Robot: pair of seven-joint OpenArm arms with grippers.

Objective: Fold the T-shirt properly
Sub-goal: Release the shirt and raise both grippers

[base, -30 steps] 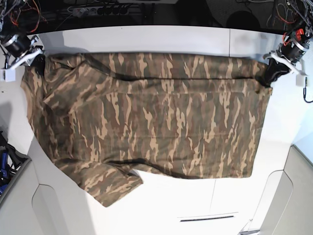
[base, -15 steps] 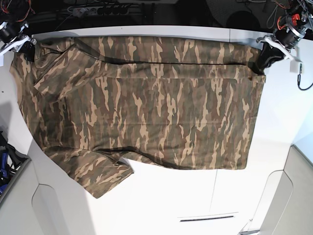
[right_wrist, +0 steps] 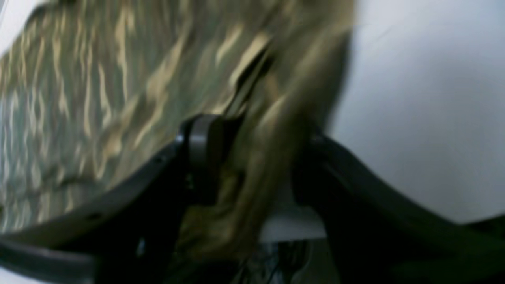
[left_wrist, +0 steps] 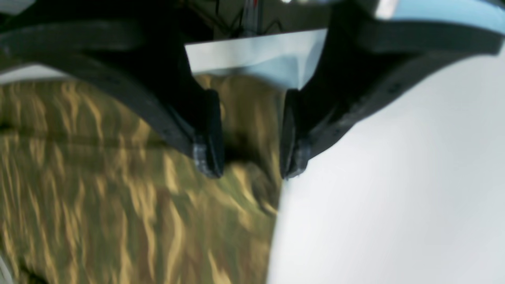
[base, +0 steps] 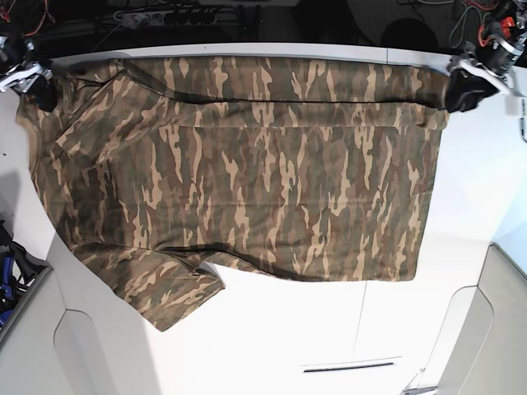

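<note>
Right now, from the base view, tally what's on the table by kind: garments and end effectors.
T-shirt: 1
End effectors: 2, left and right, one at each far corner of the shirt
Total: 3
</note>
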